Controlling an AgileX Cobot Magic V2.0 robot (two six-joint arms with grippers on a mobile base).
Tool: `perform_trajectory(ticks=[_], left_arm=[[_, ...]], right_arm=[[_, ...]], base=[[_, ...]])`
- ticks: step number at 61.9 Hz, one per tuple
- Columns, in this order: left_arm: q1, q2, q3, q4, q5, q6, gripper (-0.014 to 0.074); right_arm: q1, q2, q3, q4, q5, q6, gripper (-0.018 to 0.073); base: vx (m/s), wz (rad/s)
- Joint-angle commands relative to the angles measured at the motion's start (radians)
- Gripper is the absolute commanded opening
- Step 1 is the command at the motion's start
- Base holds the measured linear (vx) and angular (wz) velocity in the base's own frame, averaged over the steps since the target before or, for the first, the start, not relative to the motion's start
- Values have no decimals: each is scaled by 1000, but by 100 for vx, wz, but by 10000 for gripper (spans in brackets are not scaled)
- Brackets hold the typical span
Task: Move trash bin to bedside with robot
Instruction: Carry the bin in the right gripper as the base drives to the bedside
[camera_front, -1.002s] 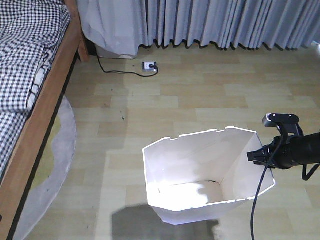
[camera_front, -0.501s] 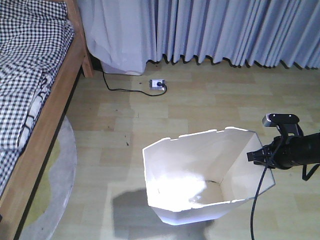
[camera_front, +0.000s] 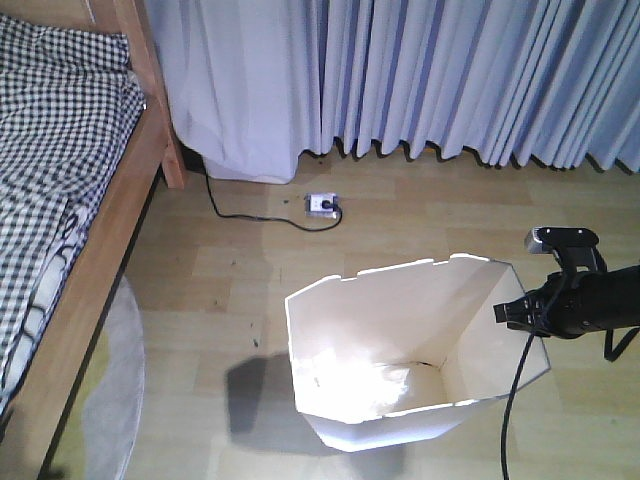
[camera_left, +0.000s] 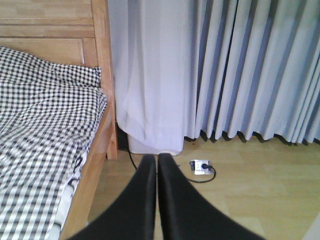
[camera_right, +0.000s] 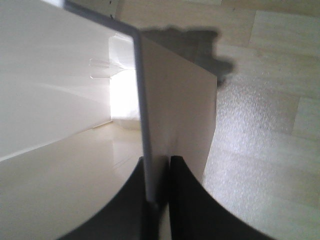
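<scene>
Right tool (camera_right: 159, 170) pinches the right wall of the trash bin (camera_front: 380, 310); left tool (camera_left: 156, 160) is pressed together, empty. The curtains (camera_front: 450, 80) and socket (camera_front: 322, 205) sit nearer than before, so the bin is advancing along the bedside (camera_front: 105, 235), left.

Everything ahead slides down the front view: curtains (camera_front: 450, 80) hang lower, power strip (camera_front: 322, 205) and bed post (camera_front: 152, 100) drop, rug (camera_front: 120, 390) slips away, and the shadow (camera_front: 258, 395) beside the bin (camera_front: 380, 320) climbs.
</scene>
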Motion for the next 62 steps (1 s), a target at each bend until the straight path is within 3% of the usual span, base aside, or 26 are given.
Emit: perform_trajectory(ticks=[1,62], left_arm=[[-6,-10,29,-4,-73,-9,-6],[-6,-10,29,-4,-73,-9,-6]], right_arm=[[-3,-65,-19,74,137,16,-6],[-3,-65,-19,74,137,16,-6]], base=[[36,0],[34,-1]])
